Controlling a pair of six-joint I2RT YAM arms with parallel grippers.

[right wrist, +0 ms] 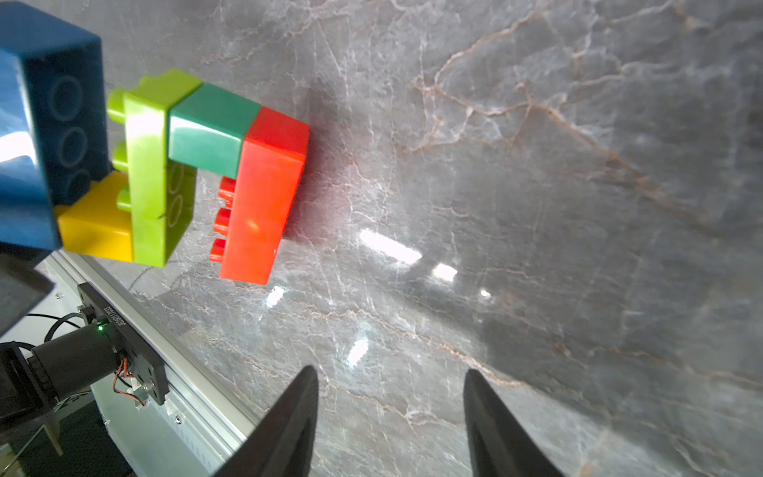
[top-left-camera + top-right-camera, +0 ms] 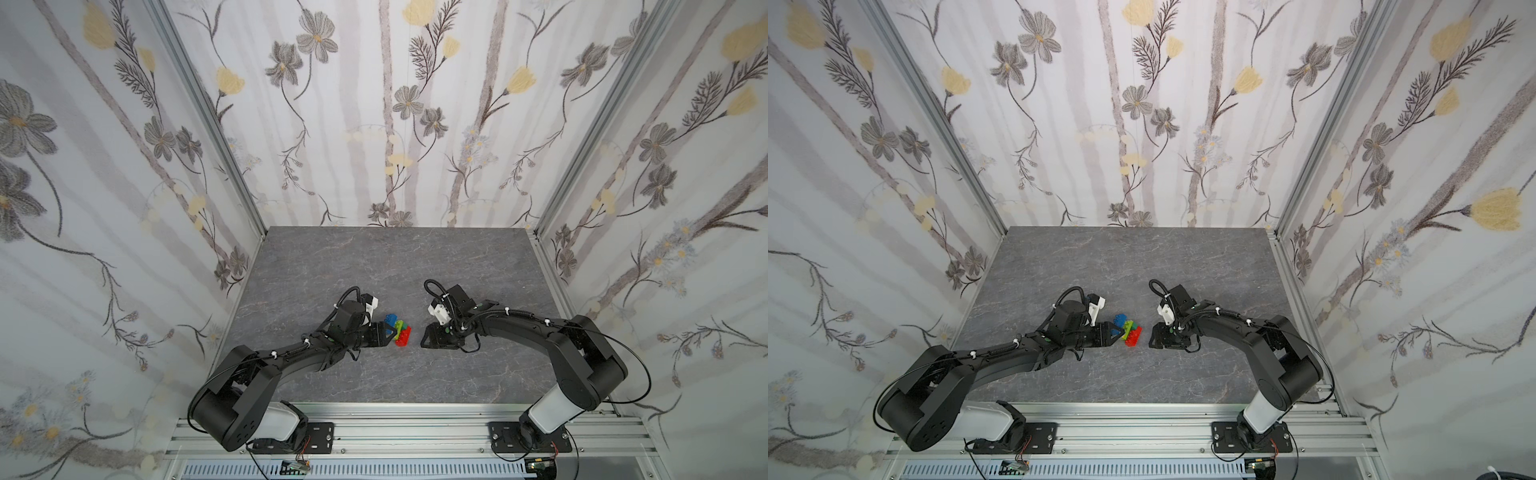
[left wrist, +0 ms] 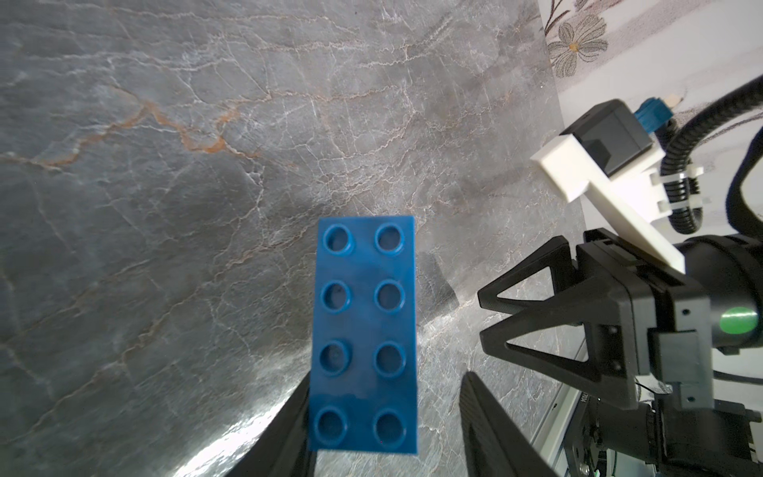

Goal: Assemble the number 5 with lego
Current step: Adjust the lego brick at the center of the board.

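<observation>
Blue, yellow, lime, dark green and red bricks look joined into the number 5 [image 2: 398,329] on the bench [image 2: 374,257]. My left gripper [image 3: 384,417] stands parted around its blue bar; the right gripper [image 1: 390,417] is open, empty. Next: back off cleanly.

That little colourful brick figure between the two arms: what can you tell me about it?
The brick figure is glossy studded plastic: a blue bar, a small yellow brick, a lime-green bar, a small dark green brick and a red bar, pressed together in that order. It lies on the grey marbled table between the arms. One of the left gripper's fingers sits against the blue bar; its other finger stands clear.
</observation>
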